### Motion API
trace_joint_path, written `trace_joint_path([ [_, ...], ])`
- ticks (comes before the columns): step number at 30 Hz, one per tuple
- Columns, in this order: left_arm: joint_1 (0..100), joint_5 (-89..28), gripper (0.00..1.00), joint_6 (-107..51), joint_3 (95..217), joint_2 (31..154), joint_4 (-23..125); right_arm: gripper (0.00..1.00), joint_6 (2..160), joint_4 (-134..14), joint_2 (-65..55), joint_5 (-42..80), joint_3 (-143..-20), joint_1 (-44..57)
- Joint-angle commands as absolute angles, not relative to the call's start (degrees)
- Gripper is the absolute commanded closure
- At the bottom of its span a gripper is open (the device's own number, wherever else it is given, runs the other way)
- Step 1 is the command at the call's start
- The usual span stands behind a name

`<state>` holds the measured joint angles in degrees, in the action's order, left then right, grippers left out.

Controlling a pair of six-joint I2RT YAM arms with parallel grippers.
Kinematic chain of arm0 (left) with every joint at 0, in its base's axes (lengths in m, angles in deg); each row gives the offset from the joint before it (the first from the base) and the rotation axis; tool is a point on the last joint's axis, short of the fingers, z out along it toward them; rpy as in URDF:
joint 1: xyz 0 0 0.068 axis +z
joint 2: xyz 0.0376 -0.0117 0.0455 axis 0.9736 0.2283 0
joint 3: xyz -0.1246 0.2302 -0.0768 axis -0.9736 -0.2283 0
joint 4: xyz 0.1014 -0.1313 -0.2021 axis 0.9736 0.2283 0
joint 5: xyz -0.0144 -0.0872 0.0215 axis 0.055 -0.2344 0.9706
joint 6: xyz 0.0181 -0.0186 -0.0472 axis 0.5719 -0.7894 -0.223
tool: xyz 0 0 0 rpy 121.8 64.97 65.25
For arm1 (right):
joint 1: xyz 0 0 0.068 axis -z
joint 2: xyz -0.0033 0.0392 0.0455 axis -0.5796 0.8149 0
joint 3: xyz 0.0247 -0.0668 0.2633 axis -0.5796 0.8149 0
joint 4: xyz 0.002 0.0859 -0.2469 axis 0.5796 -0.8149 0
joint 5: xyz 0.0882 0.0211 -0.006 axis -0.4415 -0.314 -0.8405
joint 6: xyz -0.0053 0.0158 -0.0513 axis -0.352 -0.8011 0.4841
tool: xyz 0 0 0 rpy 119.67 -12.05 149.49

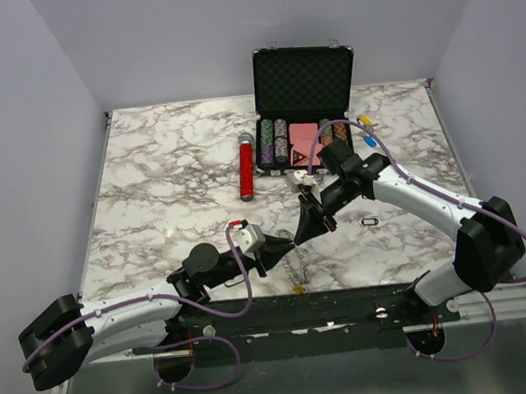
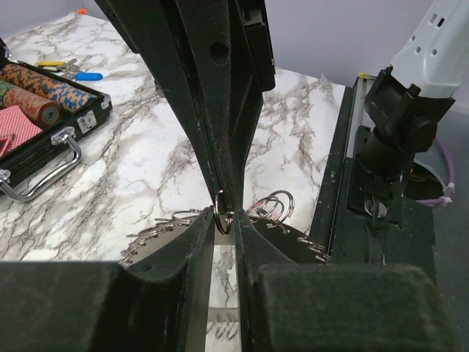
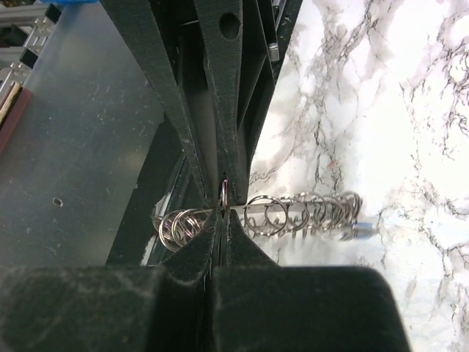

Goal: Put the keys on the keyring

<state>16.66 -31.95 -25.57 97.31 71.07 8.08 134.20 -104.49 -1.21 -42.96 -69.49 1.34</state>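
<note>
Left claw [image 2: 224, 224]: slightly parted about a loop of the keyring [image 3: 293, 213]; a firm hold cannot be told.
Right claw [image 3: 222, 207]: closed on the same ring.
Keyring place: held between the claws, by the near bench [image 1: 149, 171] edge.
Progress: unfinished; one dark-tagged key [image 1: 370, 221] is left loose on the right.
Count: two claws, one keyring, one case [image 1: 303, 81], one red cylinder [image 1: 246, 166].

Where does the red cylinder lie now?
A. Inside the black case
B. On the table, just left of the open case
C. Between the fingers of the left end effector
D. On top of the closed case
B: the red cylinder lies flat on the marble table, beside the left side of the black case, whose lid stands open.
</note>
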Motion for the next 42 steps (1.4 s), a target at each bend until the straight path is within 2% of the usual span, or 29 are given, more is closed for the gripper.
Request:
trace_joint_path([
  [1, 16.5, -33.0, 0.81, -25.7, 98.4, 71.1, 5.6, 0.99, 134.4, -105.1, -1.1, -43.7, -70.5, 1.1],
  [5, 16.5, -33.5, 0.91, -25.8, 98.5, 71.3, 5.4, 0.99, 134.5, -105.2, -1.1, -43.6, -70.6, 1.0],
  [7, 16.5, -33.5, 1.0, -25.7, 98.4, 71.5, 5.4, 0.99, 134.4, -105.2, -1.1, -43.6, -70.6, 1.0],
  [15, 16.5, -32.1, 1.0, -26.4, 97.0, 70.9, 4.1, 0.98, 134.1, -105.1, -1.1, -43.9, -70.6, 1.1],
  [17, 16.5, -30.7, 1.0, -26.7, 95.7, 69.9, 2.9, 0.87, 134.0, -105.1, -1.2, -43.9, -70.5, 1.0],
  [20, 16.5, -30.0, 1.0, -26.6, 94.1, 67.9, 2.3, 0.57, 133.5, -105.2, -1.9, -43.6, -70.5, 1.0],
  [22, 16.5, -29.9, 1.0, -26.6, 93.0, 66.4, 1.8, 0.47, 133.5, -105.7, -2.8, -42.8, -70.5, 1.2],
  [28, 16.6, -28.3, 1.0, -28.6, 88.8, 59.6, 1.2, 0.35, 135.3, -107.2, -7.4, -43.6, -68.8, 7.6],
  [31, 16.9, -27.6, 1.0, -30.7, 87.4, 55.9, 3.3, 0.2, 135.1, -106.9, -10.5, -43.8, -66.6, 13.3],
  [35, 17.0, -26.4, 1.0, -32.7, 85.9, 49.5, 7.0, 0.1, 131.6, -104.9, -14.1, -38.8, -63.8, 20.7],
  [42, 17.4, -25.0, 1.0, -32.3, 85.9, 39.2, 17.3, 0.1, 139.6, -114.8, -11.2, -22.4, -63.9, 29.4],
])
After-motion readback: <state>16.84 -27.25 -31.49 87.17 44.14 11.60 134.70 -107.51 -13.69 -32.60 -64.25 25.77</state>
